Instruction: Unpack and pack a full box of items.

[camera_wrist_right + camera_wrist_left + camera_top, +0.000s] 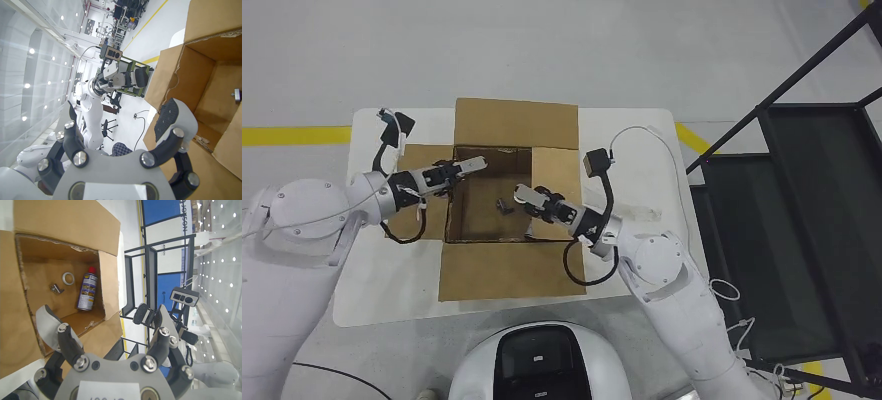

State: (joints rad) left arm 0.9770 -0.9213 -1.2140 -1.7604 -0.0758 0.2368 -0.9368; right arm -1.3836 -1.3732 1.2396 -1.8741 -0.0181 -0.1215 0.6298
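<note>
Judging by the cardboard box, somewhere mid-unpacking, with spray can, metal ring and small bracket left on its floor. Hovering at its opening with left gripper and right gripper both spread wide, holding nothing.

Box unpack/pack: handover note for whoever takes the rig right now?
Left gripper: open, empty, at the rim of the box.
Right gripper: open, empty, over the box.
In the box: spray can, metal ring, small bracket.
Done: box is open.
Left: likely lift these three out, then repack.
</note>
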